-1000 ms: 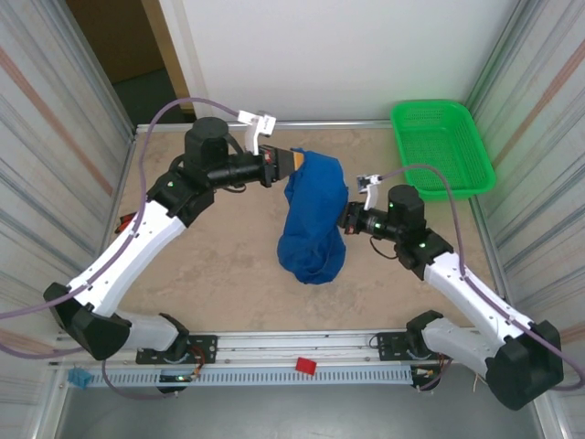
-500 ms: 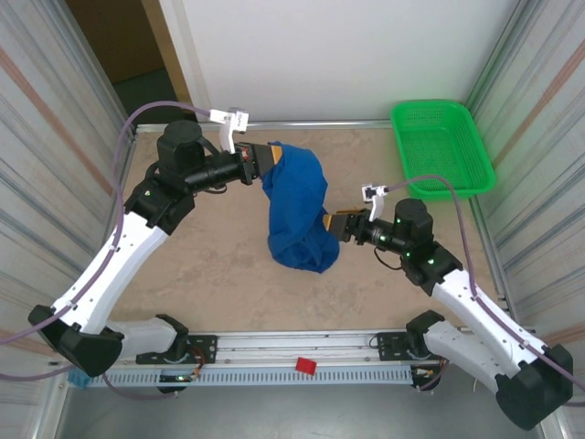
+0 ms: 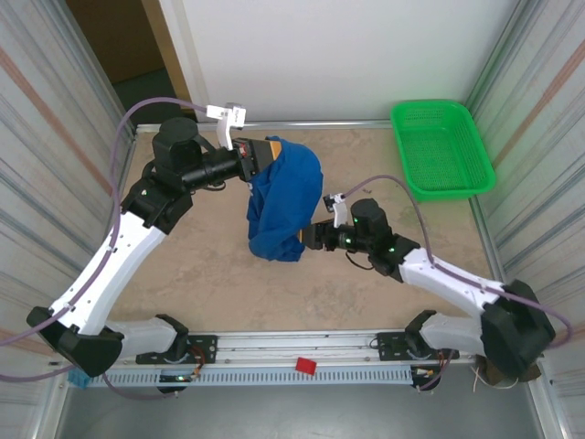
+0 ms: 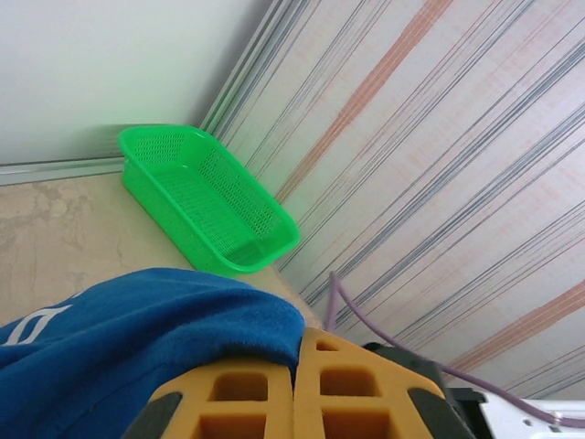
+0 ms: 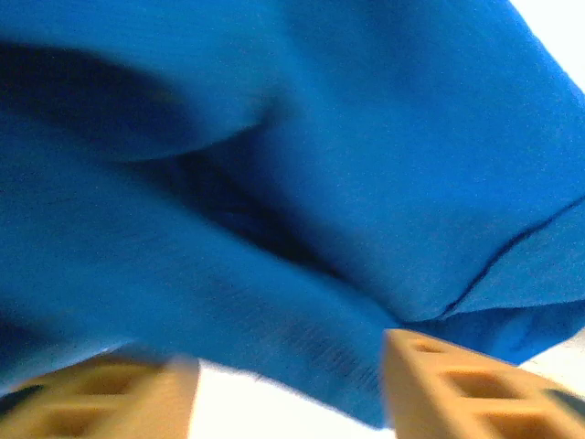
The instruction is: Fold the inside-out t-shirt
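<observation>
Overhead, the t-shirt [image 3: 281,197] is seen hanging bunched from the left gripper [image 3: 271,154], whose jaws are clamped together on its upper edge. White lettering [image 4: 35,322] on the cloth and the green basket [image 4: 206,197] are shown by the left wrist camera. The right gripper [image 3: 309,236] is held at the shirt's lower end, jaws apart, with blue cloth draped just beyond its fingertips [image 5: 457,384]

- blue t-shirt [image 5: 302,183]: runs off the top and both sides of my right wrist view; outline lost.
- right hand [image 5: 288,370]: my fingers [image 5: 439,384] are blurred and cut by the bottom edge.
- white lettering [image 4: 37,325]: clipped at the left edge, unreadable.
- left hand [image 4: 297,352]: cut off below.
</observation>
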You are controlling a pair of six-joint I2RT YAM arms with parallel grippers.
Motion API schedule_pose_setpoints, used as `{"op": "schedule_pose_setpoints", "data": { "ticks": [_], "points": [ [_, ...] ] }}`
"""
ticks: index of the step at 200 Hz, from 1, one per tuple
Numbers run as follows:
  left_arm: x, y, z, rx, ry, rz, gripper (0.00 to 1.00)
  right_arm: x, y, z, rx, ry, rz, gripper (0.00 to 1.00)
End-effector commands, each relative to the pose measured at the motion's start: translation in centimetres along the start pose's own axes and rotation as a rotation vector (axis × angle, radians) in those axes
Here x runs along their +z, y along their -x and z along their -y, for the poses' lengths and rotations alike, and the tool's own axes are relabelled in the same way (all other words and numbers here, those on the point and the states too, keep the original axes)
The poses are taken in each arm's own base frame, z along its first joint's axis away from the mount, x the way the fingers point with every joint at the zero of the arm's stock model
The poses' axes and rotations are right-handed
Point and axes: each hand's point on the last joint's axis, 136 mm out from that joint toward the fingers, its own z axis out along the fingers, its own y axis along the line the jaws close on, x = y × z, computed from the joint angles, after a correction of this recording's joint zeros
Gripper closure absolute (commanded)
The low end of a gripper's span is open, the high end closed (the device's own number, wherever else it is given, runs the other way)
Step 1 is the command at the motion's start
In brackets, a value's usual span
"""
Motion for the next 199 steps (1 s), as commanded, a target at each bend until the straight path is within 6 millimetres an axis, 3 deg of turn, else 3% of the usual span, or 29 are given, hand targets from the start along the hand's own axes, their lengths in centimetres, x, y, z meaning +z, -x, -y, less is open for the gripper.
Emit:
{"op": "schedule_pose_setpoints", "data": {
  "ticks": [1, 18, 42, 57, 123, 136, 149, 162, 177, 199],
  "points": [
    [-2.0, 2.5, 1.6, 0.041, -0.015, 0.086, 1.00, 0.5, 3.6, 0.2, -0.038, 0.006, 0.078, 1.00],
    [-2.8, 2.6, 0.3, 0.021, 0.029, 0.098, 1.00, -1.2, 4.5, 3.9, 0.015, -0.097, 0.107, 1.00],
    [-4.2, 3.0, -0.9, -0.005, 0.056, 0.130, 1.00, -6.9, 5.2, 13.0, 0.261, -0.334, 0.247, 1.00],
    [-4.6, 3.1, -1.3, -0.015, 0.060, 0.142, 1.00, -9.5, 5.0, 16.3, 0.381, -0.418, 0.306, 1.00],
    [-4.3, 3.1, -1.3, -0.038, 0.042, 0.141, 1.00, -12.4, 4.3, 19.3, 0.482, -0.658, 0.302, 1.00],
    [-4.2, 3.2, -1.1, -0.056, 0.025, 0.142, 1.00, -12.0, 5.2, 17.8, 0.455, -0.599, 0.271, 0.99],
    [-3.8, 3.1, -0.8, -0.080, 0.013, 0.135, 1.00, -11.9, 7.0, 14.5, 0.356, -0.560, 0.272, 0.55],
    [-3.2, 2.7, -0.6, -0.092, 0.013, 0.122, 1.00, -12.1, 9.0, 9.6, 0.196, -0.502, 0.308, 0.35],
    [-2.3, 2.0, -0.7, -0.103, 0.024, 0.100, 1.00, -12.8, 11.0, 3.6, 0.023, -0.419, 0.341, 0.24],
    [-0.8, 1.1, -0.9, -0.120, 0.034, 0.068, 1.00, -12.6, 12.5, -3.4, -0.173, -0.282, 0.344, 0.13]
  ]
}}
